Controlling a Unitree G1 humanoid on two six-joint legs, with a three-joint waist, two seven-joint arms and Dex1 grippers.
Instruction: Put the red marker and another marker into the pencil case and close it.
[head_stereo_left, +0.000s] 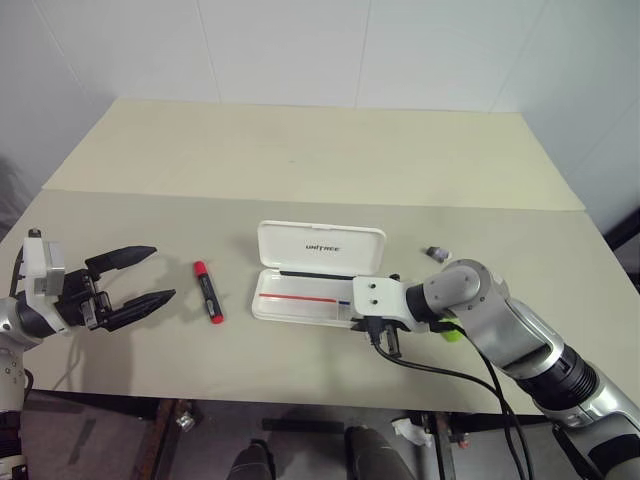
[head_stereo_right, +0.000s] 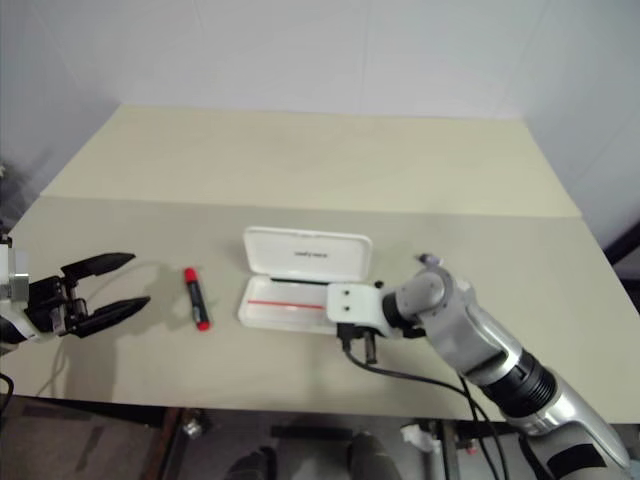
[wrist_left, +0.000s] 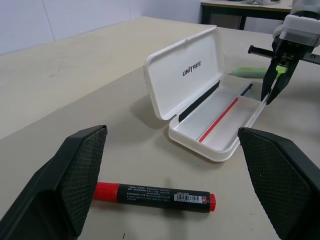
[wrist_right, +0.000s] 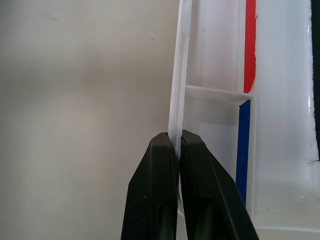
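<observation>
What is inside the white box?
The open pencil case holds no markers, just a red stripe and a blue stripe on its floor. The right end effector pinches its front wall, covering one corner.

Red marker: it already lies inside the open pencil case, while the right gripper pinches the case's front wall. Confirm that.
Not quite. The red marker lies on the table, to the left of the open pencil case, not inside it; the left eye view shows it, and the left wrist view too. The rest holds: the right gripper is shut on the case's front wall.

head: high, looking down | wrists: low, close | shared: pencil case (head_stereo_left: 318, 274)
</observation>
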